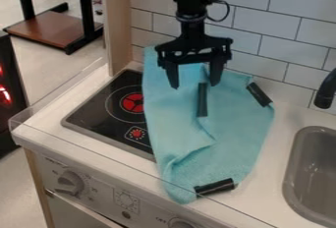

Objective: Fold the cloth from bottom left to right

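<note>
Softly creased cloth (pixel 240 138), perhaps terry.

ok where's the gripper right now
In the camera view, the gripper hangs at the upper centre, over the far end of the blue cloth, with the tiled wall behind it.

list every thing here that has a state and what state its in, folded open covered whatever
cloth: partly folded, creased, a flap lying over on its left part
pincer: open, over the cloth's upper part
black strips: three, all on the cloth, one by its bottom end
stove top: partly covered by the cloth
burner: red at its middle, can't tell if lit or just printed
</note>
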Robot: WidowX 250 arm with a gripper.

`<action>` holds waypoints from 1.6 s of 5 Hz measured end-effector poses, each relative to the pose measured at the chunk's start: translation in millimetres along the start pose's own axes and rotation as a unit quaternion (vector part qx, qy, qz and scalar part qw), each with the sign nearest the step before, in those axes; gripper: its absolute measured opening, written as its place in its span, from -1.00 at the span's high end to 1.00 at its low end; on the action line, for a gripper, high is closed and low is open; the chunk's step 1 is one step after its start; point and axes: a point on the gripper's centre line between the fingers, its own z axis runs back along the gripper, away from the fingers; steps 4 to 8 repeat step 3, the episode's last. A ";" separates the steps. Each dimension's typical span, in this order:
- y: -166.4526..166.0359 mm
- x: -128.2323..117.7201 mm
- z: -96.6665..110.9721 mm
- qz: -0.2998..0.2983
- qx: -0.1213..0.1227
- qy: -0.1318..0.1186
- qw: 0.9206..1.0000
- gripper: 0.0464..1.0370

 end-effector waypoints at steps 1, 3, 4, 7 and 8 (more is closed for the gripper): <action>-2.6 -0.1 23.6 -0.001 -0.023 -0.006 1.000 -0.92; -0.7 0.4 27.6 0.000 -0.024 -0.007 1.000 -0.92; -0.7 0.4 27.6 0.000 -0.024 -0.007 1.000 -0.92; -0.7 0.4 27.6 0.000 -0.024 -0.007 1.000 -0.92; -0.7 0.4 27.6 0.000 -0.024 -0.007 1.000 -0.92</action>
